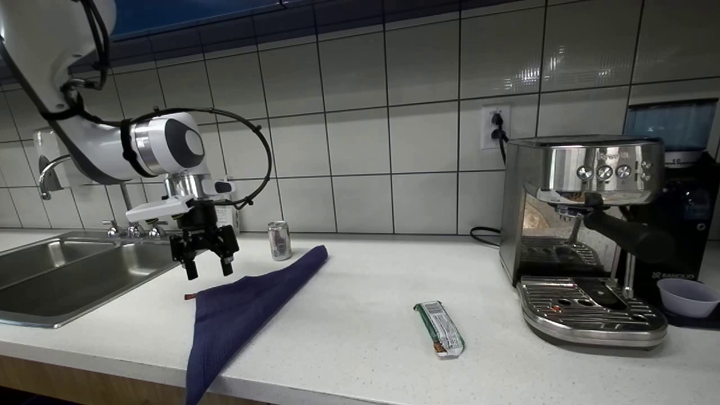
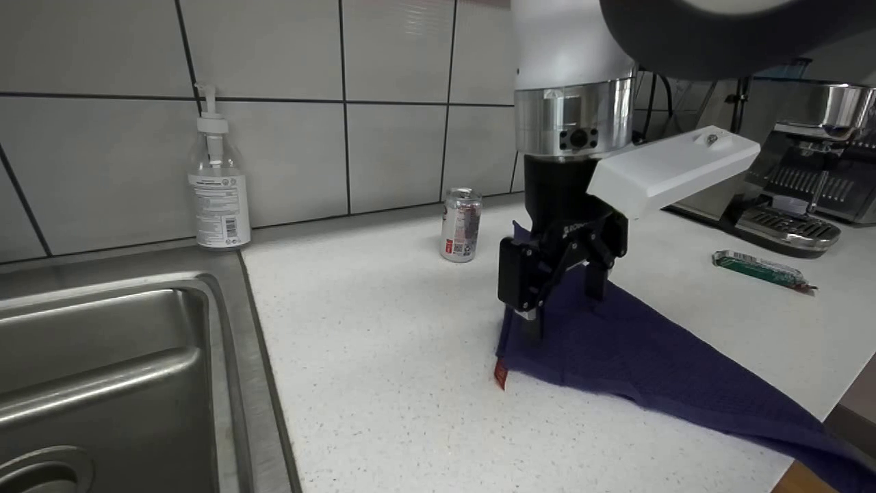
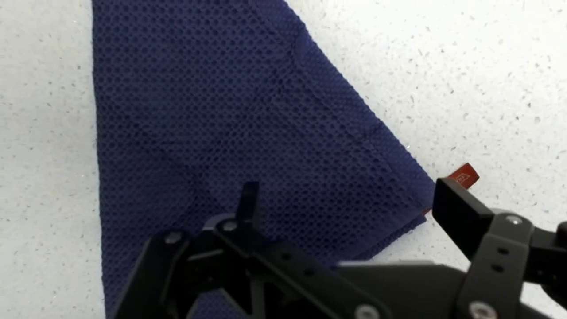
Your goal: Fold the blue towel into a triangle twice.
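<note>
In an exterior view the blue towel (image 1: 242, 309) lies left of centre in the lower half of the frame, in a triangular outline: one tip reaches up toward the middle of the frame, another droops over the front edge of the worktop (image 1: 349, 337) at the bottom. A red tag (image 1: 190, 296) pokes out at its left corner. The Robotiq gripper (image 1: 210, 272) hangs above that corner of the towel, its jaws well apart. The wrist view shows one half of the jaws over the towel at lower centre and the other at lower right, partly covering the red tag; a second layer of the towel shows along its lower right edge.

A silver can (image 1: 279, 241) stands upright just left of the towel's upper tip. A green-and-silver wrapped snack bar (image 1: 440, 330) lies right of centre, well apart from the towel. At the right of the frame stands a steel espresso machine (image 1: 574, 242), with a coffee grinder (image 1: 689, 214) partly hidden behind it and a lilac bowl (image 1: 689, 298) close to the right edge. The sink (image 1: 95, 287) takes up the lower left. In an exterior view a pump bottle (image 2: 220, 205) stands upright at upper left, near the tiled wall (image 2: 404, 157).
</note>
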